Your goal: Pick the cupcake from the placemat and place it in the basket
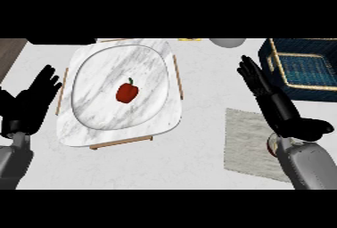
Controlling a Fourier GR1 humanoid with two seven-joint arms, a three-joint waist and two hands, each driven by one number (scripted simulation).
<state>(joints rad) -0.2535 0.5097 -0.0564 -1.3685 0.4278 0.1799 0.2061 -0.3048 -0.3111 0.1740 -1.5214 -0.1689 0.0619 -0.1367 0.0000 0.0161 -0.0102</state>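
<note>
Right hand (266, 95), fingers straight and empty, beyond the placemat (247, 147), near the basket (309, 92); left hand (33, 100) open too.

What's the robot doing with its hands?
Nothing is being held right now. The right hand is open, fingers straight, stretched out beside the basket. The cupcake is on the placemat, mostly hidden by that arm. The left hand rests open at the left edge. A red pepper lies on the marble plate.
</note>
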